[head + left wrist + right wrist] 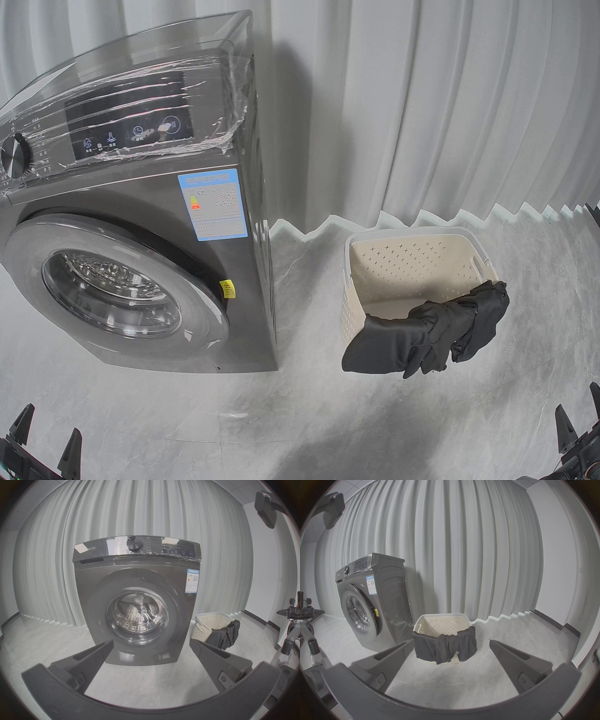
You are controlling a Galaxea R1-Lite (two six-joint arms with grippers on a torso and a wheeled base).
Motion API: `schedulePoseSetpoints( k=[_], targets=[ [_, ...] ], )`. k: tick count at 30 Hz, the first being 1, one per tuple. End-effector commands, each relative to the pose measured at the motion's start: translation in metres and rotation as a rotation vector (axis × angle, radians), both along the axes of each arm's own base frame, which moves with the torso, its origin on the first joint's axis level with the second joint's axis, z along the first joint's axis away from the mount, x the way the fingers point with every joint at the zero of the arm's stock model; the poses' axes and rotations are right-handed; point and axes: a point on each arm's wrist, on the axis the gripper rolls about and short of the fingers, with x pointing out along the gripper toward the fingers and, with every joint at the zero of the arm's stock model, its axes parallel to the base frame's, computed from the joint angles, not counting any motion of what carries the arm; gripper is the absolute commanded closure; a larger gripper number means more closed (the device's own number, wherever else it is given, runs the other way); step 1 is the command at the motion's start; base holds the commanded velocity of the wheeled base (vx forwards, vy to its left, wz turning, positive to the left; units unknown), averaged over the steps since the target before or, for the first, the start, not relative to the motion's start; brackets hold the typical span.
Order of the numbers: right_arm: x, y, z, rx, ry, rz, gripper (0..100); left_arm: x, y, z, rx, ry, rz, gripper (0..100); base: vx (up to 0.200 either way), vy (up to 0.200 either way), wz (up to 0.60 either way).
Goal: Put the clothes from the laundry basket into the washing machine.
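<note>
A grey front-loading washing machine (144, 206) stands on the left with its round door (115, 294) slightly ajar; it also appears in the left wrist view (137, 598) and right wrist view (372, 602). To its right sits a cream laundry basket (412, 262), with a black garment (431, 334) draped over its near rim. The basket (440, 625) and the garment (445, 647) lie ahead of my right gripper (450, 658), which is open and empty. My left gripper (151, 661) faces the machine door, open and empty. Both grippers sit low, near the head view's bottom corners (47, 437) (581, 419).
White pleated curtains (437, 106) hang behind the machine and basket. The grey marble floor (300, 412) spreads wide between me and both objects. Clear plastic wrap covers the machine's control panel (125, 125).
</note>
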Motion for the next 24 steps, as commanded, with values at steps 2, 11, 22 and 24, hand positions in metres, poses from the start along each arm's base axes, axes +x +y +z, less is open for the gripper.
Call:
schedulePoseSetpoints(
  k=[2, 11, 22, 24],
  targets=[
    [-0.0002, 0.0000, -0.0044, 0.000, -0.002, 0.002, 0, -0.0002, 0.0000, -0.0047, 0.000, -0.002, 0.000, 0, 0.000, 0.200, 0.00],
    [-0.0002, 0.0000, -0.0044, 0.000, -0.002, 0.000, 0, -0.0002, 0.0000, -0.0047, 0.000, -0.002, 0.000, 0, 0.000, 0.200, 0.00],
    [-0.0002, 0.0000, -0.0044, 0.000, -0.002, 0.002, 0, -0.0002, 0.0000, -0.0047, 0.000, -0.002, 0.000, 0, 0.000, 0.200, 0.00],
    [-0.0002, 0.0000, -0.0044, 0.000, -0.002, 0.000, 0, -0.0002, 0.0000, -0.0047, 0.000, -0.002, 0.000, 0, 0.000, 0.200, 0.00]
  ],
)
